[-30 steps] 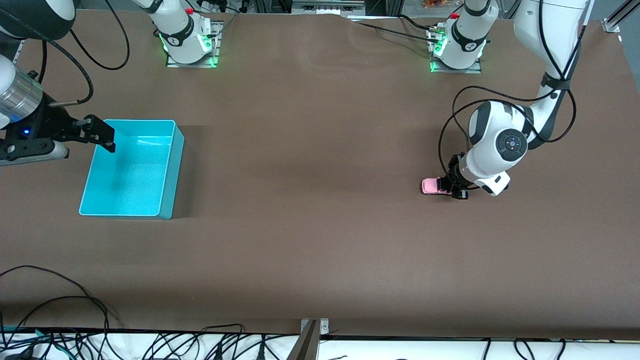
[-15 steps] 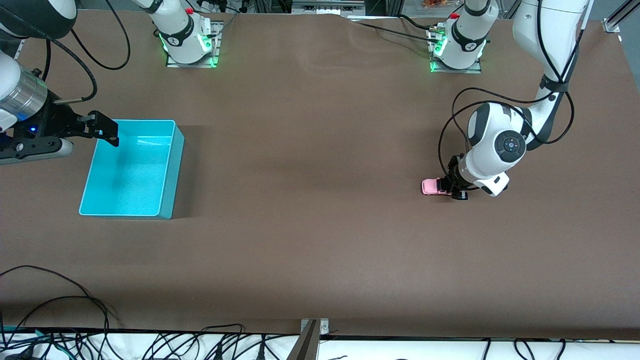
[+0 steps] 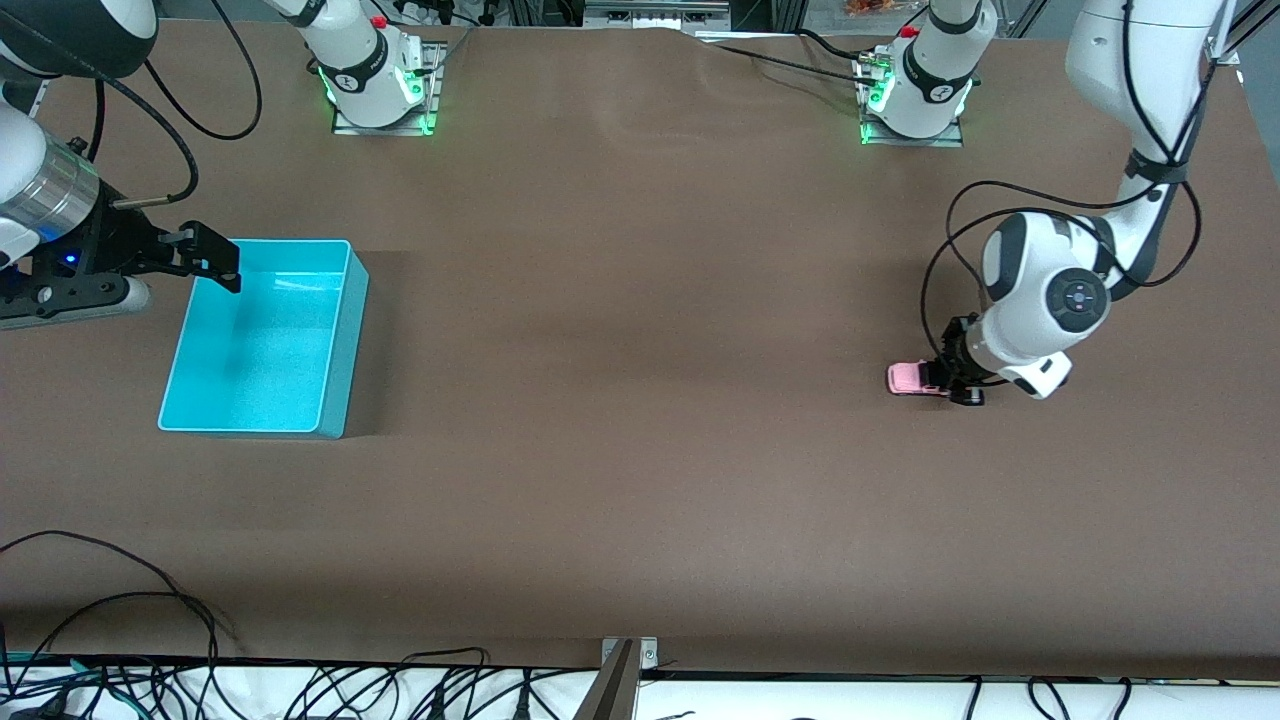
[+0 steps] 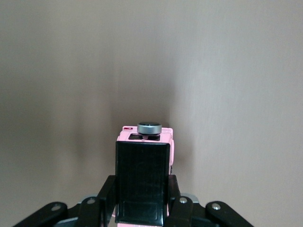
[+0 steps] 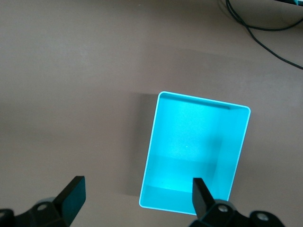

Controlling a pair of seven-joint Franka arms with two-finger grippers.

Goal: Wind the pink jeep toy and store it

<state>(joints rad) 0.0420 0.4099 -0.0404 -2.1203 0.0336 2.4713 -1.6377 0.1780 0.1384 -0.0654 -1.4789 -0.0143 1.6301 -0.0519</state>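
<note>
Left wrist view: left gripper (image 4: 142, 208) has its fingers (image 4: 105, 201) clamped on the flanks of the pink jeep toy (image 4: 144, 175); black roof sits between them, grey spare wheel at the end pointing away from the fingers. Front view puts the jeep (image 3: 912, 378) on the brown table (image 3: 640, 480) at the left arm's end, wheels apparently down, with the left gripper (image 3: 955, 385) low over its rear.

Right gripper (image 3: 205, 265) waits above the rim of the cyan bin (image 3: 340, 340) at the right arm's end, fingers (image 5: 71, 196) spread wide, nothing between them. Bin (image 5: 239, 142) holds nothing; jeep and bin are well apart.

Risks, as judged:
- Grip covers only the rear part of a tiny body; pressing down while dragging to wind could pivot it out of the fingers.
- Too little downward pressure and the wheels skid, so no winding.
- A wound car released on the table could run off before it reaches the bin.
</note>
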